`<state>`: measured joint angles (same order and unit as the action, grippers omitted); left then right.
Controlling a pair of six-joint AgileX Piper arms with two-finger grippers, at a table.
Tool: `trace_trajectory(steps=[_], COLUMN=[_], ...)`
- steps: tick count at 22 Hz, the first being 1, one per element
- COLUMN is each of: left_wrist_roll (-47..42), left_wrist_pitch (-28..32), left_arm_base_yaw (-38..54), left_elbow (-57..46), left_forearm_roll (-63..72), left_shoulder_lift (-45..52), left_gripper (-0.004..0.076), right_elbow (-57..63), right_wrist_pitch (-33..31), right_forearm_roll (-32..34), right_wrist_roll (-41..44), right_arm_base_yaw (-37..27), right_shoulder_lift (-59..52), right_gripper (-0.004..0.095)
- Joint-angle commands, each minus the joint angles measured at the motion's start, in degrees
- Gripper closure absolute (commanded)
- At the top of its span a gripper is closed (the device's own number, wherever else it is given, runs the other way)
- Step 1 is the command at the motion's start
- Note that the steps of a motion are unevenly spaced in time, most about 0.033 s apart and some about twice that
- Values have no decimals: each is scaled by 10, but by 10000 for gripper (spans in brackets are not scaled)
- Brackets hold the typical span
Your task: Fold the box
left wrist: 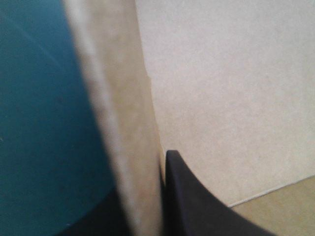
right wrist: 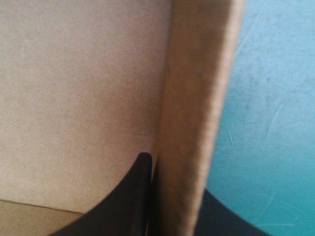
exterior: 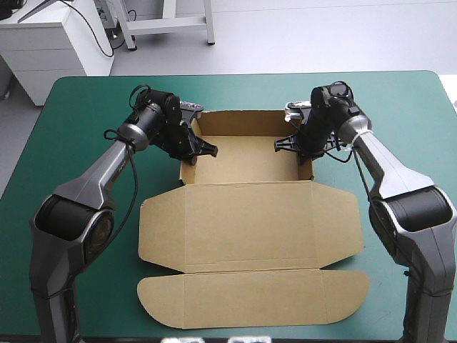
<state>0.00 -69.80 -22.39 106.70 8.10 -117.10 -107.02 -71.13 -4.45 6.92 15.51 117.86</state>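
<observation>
Brown box (exterior: 246,214), lid flat, left gripper (exterior: 191,151), right gripper (exterior: 301,147) clamping walls

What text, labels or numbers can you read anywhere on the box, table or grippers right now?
None can be read. The box is plain brown board, tray walls and flat lid alike, no print showing. The teal-green cover carries no writing. The left gripper and right gripper, each clamped on a side wall, show no legible label.

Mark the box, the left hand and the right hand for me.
box (exterior: 246,225), high view, on the flat lid panel
left hand (exterior: 194,151), high view, between its fingertips at the left wall
right hand (exterior: 298,148), high view, between its fingertips at the right wall
</observation>
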Motion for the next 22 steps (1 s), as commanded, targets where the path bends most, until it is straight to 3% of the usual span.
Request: trace_trajectory(steps=[1, 2, 3, 5, 6, 7, 8, 12, 22], left_wrist_roll=[44, 44, 44, 44, 44, 44, 44, 44, 42], left_wrist_pitch=[-39, -39, -39, -39, -39, -39, -39, -39, -39], left_arm_base_yaw=[-11, -11, -11, -11, -11, -11, -11, -11, -11], left_elbow=[22, 22, 22, 24, 26, 34, 38, 84, 89], left_forearm_roll=[28, 28, 29, 27, 27, 25, 25, 41, 21], left_shoulder_lift=[37, 37, 38, 39, 39, 39, 39, 40, 45], left_gripper=[585, 535, 432, 253, 201, 136, 127, 127, 127], right_elbow=[-17, -17, -17, -17, -17, -17, -17, -17, -17], right_wrist_pitch=[-5, -5, -5, -5, -5, -5, -5, -5, 1], right_forearm_roll=[-19, -25, -26, -26, -26, -23, -22, -19, -39], right_wrist_roll=[-27, -31, -32, -32, -32, -32, -32, -31, -32], right_arm_base_yaw=[4, 4, 4, 4, 4, 4, 4, 4, 4], right_shoulder_lift=[-28, -28, -28, -30, -33, -37, -40, -64, -74], right_gripper=[645, 553, 358, 156, 119, 102, 102, 102, 103])
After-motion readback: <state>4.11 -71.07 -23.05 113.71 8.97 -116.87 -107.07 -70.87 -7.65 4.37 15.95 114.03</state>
